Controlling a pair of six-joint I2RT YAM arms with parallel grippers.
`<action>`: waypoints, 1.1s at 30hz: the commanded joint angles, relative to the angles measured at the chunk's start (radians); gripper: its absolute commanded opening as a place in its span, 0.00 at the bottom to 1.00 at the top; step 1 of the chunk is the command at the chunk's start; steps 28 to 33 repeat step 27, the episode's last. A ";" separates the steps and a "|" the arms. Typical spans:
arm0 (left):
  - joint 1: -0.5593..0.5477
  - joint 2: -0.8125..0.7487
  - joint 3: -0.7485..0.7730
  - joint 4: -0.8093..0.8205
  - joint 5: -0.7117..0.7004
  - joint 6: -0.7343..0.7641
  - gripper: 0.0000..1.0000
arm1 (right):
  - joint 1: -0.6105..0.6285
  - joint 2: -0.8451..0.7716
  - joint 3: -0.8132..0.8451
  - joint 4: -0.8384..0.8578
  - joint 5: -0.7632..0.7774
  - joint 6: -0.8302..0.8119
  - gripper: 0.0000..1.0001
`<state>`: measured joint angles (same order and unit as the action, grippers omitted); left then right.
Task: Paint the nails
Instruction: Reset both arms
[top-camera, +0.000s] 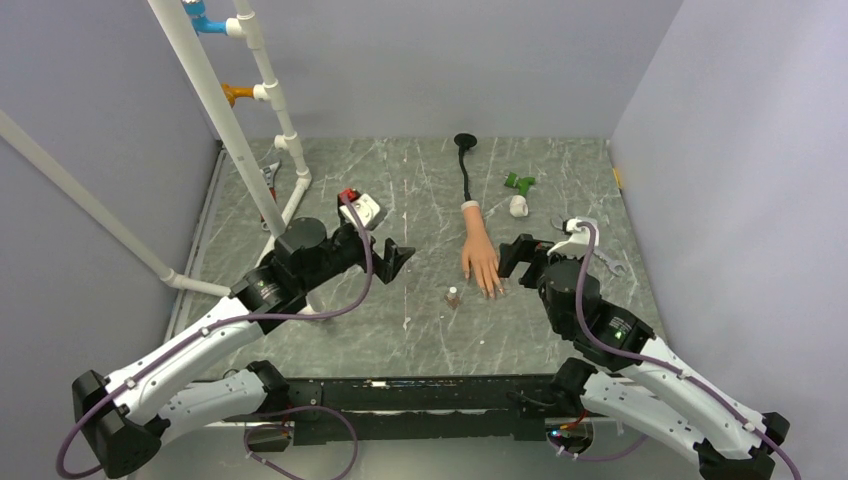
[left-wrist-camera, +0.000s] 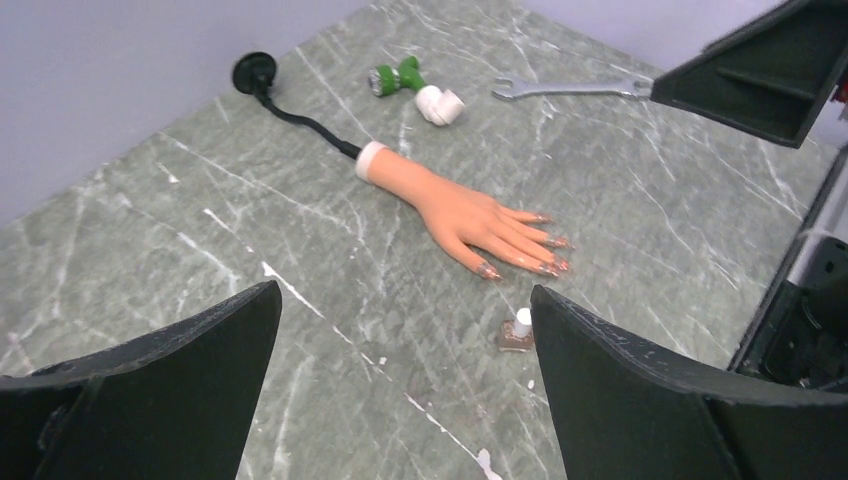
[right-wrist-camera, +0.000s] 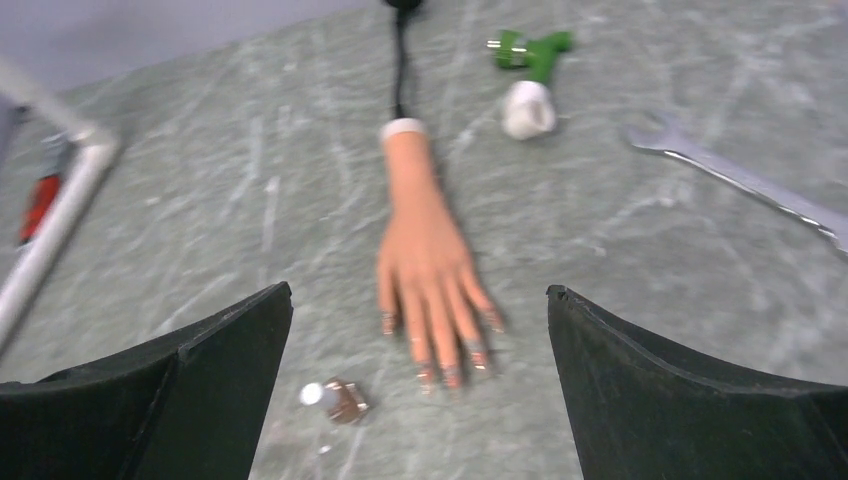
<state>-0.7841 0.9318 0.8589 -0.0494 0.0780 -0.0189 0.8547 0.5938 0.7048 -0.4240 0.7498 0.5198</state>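
Along the near edge of the table (top-camera: 420, 330), working outward:

1. Two arm bases, bolted side by side.
2. Left gripper (top-camera: 398, 258): reaching in from the near left, claw spread wide apart, nothing between its fingers, hanging over bare tabletop left of centre.
3. Right gripper (top-camera: 520, 258): reaching in from the near right, claw likewise fully apart and holding nothing, its tips just right of the mannequin hand's fingers. They are well above it, not touching it.
4. Small brown bottle (top-camera: 453, 296): white cap, standing on the table just near and left of the fingertips, not touching them.
5. Mannequin hand (top-camera: 478, 255): peach rubber, lying flat and palm down near the middle of the table, between the two grippers, fingers pointing to the near side.
6. Nails (right-wrist-camera: 450, 375): at the near end of the hand, long and darker than the skin, resting on the tabletop.
7. Wrench (left-wrist-camera: 570, 88): silver, flat on the table to the right, beside the right arm.
8. White cuff (left-wrist-camera: 370, 155): at the far end of the wrist, joined to a black stalk (top-camera: 465, 170) that runs to a round black base (top-camera: 465, 141) by the far wall.
9. Green fitting (top-camera: 520, 183) with a white piece (top-camera: 518, 206): right of the stalk.
10. White box (top-camera: 360, 207) with a red part: far left of centre.
11. White pipe frame (top-camera: 250, 130): rising at the far left.
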 joint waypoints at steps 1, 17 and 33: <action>-0.003 -0.039 0.018 0.016 -0.158 0.007 0.99 | 0.001 0.026 0.045 -0.154 0.277 0.081 1.00; -0.004 -0.022 0.037 -0.017 -0.264 0.007 0.99 | 0.003 0.045 0.020 -0.104 0.213 0.036 1.00; -0.004 -0.001 0.049 -0.032 -0.252 0.007 0.99 | 0.003 0.048 0.013 -0.081 0.185 0.017 1.00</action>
